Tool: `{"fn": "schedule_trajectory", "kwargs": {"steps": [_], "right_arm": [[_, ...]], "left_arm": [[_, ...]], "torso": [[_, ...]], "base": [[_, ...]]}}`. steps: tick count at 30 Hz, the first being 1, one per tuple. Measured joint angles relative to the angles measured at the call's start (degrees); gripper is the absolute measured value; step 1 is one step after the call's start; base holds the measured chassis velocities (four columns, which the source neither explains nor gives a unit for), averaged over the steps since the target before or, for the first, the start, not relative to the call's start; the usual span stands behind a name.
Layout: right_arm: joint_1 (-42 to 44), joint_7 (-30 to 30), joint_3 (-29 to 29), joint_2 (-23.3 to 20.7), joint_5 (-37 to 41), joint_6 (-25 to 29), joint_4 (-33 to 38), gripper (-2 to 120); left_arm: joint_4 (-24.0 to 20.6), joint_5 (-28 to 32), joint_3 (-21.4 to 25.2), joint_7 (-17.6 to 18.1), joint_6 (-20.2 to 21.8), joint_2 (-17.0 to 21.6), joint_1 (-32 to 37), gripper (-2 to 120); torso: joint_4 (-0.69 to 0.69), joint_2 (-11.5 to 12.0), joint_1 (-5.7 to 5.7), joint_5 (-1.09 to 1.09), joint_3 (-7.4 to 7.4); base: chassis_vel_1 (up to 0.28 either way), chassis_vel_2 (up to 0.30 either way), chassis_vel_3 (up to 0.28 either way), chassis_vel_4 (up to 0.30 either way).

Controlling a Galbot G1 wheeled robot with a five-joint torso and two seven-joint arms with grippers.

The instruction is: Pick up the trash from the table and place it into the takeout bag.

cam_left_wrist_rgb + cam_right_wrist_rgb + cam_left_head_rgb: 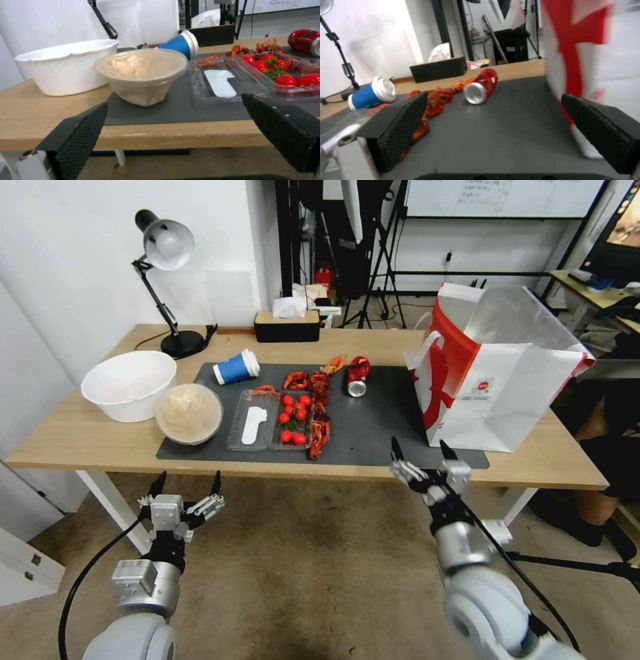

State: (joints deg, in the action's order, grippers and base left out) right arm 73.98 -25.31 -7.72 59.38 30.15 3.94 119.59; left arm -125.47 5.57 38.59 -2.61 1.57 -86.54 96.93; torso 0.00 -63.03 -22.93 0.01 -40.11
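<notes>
A long light-wood table (73, 437) with a dark grey mat (373, 427) stands against a white wall, a desk lamp (165, 247) at about 11 o'clock. The takeout bag (507, 380) stands open at 2 o'clock on the mat. The trash lies untouched: blue paper cup (237, 367) on its side, beige-filled tub (189, 413), red can (358, 376), crayfish shells (319, 407). The left gripper (187, 488) hovers in front of the table's near edge, jaws apart and empty. The right gripper (421, 450), also spread and empty, sits at the near edge just beside the bag. A careless reach could knock the bag over, roll the can or cup away, or catch the tomato tray (293, 420) and white bowl (129, 383).
</notes>
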Motion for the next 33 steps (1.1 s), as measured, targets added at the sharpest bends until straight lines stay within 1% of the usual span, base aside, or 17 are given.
{"fn": "schedule_trajectory", "kwargs": {"steps": [1, 2, 5, 6, 9, 10, 11, 13, 14, 16, 18, 21, 22, 25, 27, 28, 33], "right_arm": [[-1.97, -0.52, 1.22, -0.04, 0.87, -0.35, -1.03, 100], [-1.97, -0.52, 1.22, -0.04, 0.87, -0.35, -1.03, 100], [-11.88, -3.18, 7.01, 0.0, 5.15, -2.23, -6.6, 100], [-11.88, -3.18, 7.01, 0.0, 5.15, -2.23, -6.6, 100], [-21.15, -6.19, 12.28, 0.76, 9.21, -4.0, -12.18, 100], [-21.15, -6.19, 12.28, 0.76, 9.21, -4.0, -12.18, 100], [-23.37, -6.89, 13.57, 1.13, 10.02, -4.3, -13.63, 100], [-28.8, -8.73, 16.96, 2.16, 12.23, -5.27, -17.15, 100], [-28.8, -8.73, 16.96, 2.16, 12.23, -5.27, -17.15, 100], [-33.25, -10.46, 19.6, 3.18, 14.21, -6.48, -20.18, 100], [-34.53, -10.98, 20.38, 3.49, 14.67, -6.86, -21.13, 100], [-39.97, -13.33, 23.19, 4.81, 16.06, -8.53, -25.53, 100], [-39.97, -13.33, 23.19, 4.81, 16.06, -8.53, -25.53, 100], [-44.37, -15.57, 25.59, 6.25, 18.16, -10.06, -30.11, 100], [-45.25, -15.97, 26.1, 6.62, 18.49, -10.43, -31.2, 100], [-47.03, -16.87, 27.13, 7.41, 19.27, -11.5, -33.63, 100], [-49.22, -18.42, 28.53, 8.81, 21.58, -12.87, -36.76, 100]], "left_arm": [[0.1, 0.0, 0.11, 0.02, 0.0, -0.09, -0.08, 100], [0.1, 0.0, 0.11, 0.02, 0.0, -0.09, -0.08, 100], [0.63, 0.0, 0.39, 0.04, 0.04, -0.29, -0.48, 100], [0.63, 0.0, 0.39, 0.04, 0.04, -0.29, -0.48, 100], [0.91, -0.05, 0.48, 0.07, 0.1, -0.56, -0.67, 100], [0.91, -0.05, 0.48, 0.07, 0.1, -0.56, -0.67, 100], [0.94, -0.08, 0.49, 0.08, 0.12, -0.67, -0.7, 100], [1.01, -0.16, 0.49, 0.09, 0.18, -0.91, -0.77, 100], [1.01, -0.16, 0.49, 0.09, 0.18, -0.91, -0.77, 100], [1.1, -0.2, 0.52, 0.11, 0.2, -1.1, -0.83, 100], [1.12, -0.2, 0.53, 0.11, 0.2, -1.16, -0.83, 100], [1.25, -0.21, 0.63, 0.14, 0.19, -1.35, -0.84, 100], [1.25, -0.21, 0.63, 0.14, 0.19, -1.35, -0.84, 100], [1.39, -0.21, 0.67, 0.17, 0.06, -1.53, -0.91, 100], [1.39, -0.21, 0.67, 0.17, 0.05, -1.56, -0.93, 100], [1.39, -0.21, 0.71, 0.18, 0.0, -1.62, -0.92, 100], [1.39, -0.21, 0.76, 0.2, -0.28, -1.67, -0.78, 100]], "torso": [[0.0, 0.0, 0.0, -0.03, 0.0], [0.0, 0.0, 0.0, -0.03, 0.0], [0.0, 0.0, 0.0, -0.01, 0.0], [0.0, 0.0, 0.0, -0.01, 0.0], [0.01, 0.01, -0.01, 0.0, -0.01], [0.01, 0.01, -0.01, 0.0, -0.01], [0.01, 0.0, -0.01, -0.03, -0.01], [0.01, 0.01, 0.0, -0.01, -0.01], [0.01, 0.01, 0.0, -0.01, -0.01], [0.0, 0.01, 0.01, -0.02, -0.01], [0.0, 0.01, 0.01, -0.02, -0.01], [0.0, 0.01, 0.01, -0.02, -0.01], [0.0, 0.01, 0.01, -0.02, -0.01], [0.0, 0.01, 0.01, -0.02, -0.01], [0.0, 0.01, 0.01, -0.02, -0.01], [0.01, 0.01, 0.01, 0.0, -0.01], [0.0, 0.01, 0.01, -0.01, 0.0]], "base": [[0.0, 0.0, 0.0, 0.0], [0.0, 0.0, 0.0, 0.0], [0.0, 0.0, 0.0, 0.0], [0.0, 0.0, 0.0, 0.0], [0.0, 0.0, 0.0, 0.0], [0.0, 0.0, 0.0, 0.0], [0.0, 0.0, 0.0, 0.0], [0.0, 0.0, 0.0, 0.0], [0.0, 0.0, 0.0, 0.0], [0.0, 0.0, 0.0, 0.0], [0.0, 0.0, 0.0, 0.0], [0.0, 0.0, 0.0, 0.0], [0.0, 0.0, 0.0, 0.0], [0.0, 0.0, 0.0, 0.0], [0.0, 0.0, 0.0, 0.0], [0.0, 0.0, 0.0, 0.0], [0.0, 0.0, 0.0, 0.0]]}}
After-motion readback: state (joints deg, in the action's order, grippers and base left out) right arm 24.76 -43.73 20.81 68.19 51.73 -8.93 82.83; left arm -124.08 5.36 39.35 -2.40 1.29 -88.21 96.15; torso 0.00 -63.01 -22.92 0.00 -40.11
